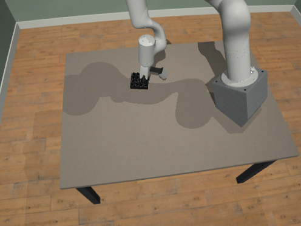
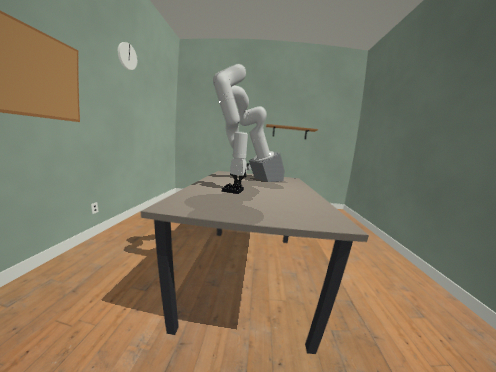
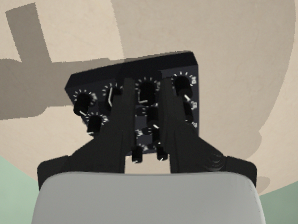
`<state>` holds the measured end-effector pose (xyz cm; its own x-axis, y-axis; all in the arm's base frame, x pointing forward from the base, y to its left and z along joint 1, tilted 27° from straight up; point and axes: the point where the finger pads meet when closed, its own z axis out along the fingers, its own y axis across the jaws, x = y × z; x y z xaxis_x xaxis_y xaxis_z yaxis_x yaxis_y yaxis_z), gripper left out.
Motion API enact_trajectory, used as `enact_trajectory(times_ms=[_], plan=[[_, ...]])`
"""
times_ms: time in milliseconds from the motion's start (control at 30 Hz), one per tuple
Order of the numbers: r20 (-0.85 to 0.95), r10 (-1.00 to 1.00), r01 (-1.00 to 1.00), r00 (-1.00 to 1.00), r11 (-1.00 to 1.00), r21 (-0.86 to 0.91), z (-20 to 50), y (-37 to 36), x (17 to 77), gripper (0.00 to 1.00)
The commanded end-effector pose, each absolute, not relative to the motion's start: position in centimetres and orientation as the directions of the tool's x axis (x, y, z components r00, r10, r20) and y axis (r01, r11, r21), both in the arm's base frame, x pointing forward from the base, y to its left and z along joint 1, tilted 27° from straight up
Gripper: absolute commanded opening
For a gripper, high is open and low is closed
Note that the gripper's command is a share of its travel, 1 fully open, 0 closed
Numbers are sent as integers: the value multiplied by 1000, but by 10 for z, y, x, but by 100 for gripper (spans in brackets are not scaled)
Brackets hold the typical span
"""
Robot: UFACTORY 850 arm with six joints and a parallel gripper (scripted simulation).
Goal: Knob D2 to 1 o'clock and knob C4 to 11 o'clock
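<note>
The black knob box (image 1: 139,88) (image 2: 233,190) (image 3: 159,63) stands on the table, its knobs upward. My gripper (image 1: 144,78) (image 2: 236,184) (image 3: 147,93) points down over it, its fingers partly apart. In the wrist view a knob (image 3: 147,92) shows between the fingers, with dark gaps on both sides; I see no grip on it. Another knob (image 3: 182,83) is right of the fingers, its white line toward the lower right. A knob (image 3: 82,101) at the far left also shows its line. The fingers hide parts of the box. The printed names are too small to read, so D2 and C4 cannot be told surely.
The table (image 1: 127,136) (image 2: 295,215) carries the arm's grey base block (image 1: 232,101) (image 2: 268,169) at the right in the top view. The arm reaches over the table's back part to the box. Neighbouring knobs stand close around the fingers. The socket is visible on the left wall in the exterior view.
</note>
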<state>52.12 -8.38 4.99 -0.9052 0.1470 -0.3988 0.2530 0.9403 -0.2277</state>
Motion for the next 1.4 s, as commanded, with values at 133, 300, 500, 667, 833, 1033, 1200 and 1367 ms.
enact_trajectory(times_ms=[133, 300, 500, 667, 833, 1033, 1200, 1367], plan=[[-400, 147, 253, -905, 940, -227, 50, -84, 522, 19], [-400, 147, 253, -905, 940, -227, 50, -84, 522, 19], [-400, 147, 253, -905, 940, -227, 50, -84, 522, 19], [-400, 147, 253, -905, 940, -227, 50, -84, 522, 19], [-400, 147, 253, -905, 940, -227, 50, -84, 522, 8], [-400, 147, 253, -905, 940, -227, 50, -84, 522, 8], [-400, 147, 253, -905, 940, -227, 50, -84, 522, 8], [-400, 147, 253, -905, 940, -227, 50, -84, 522, 8]])
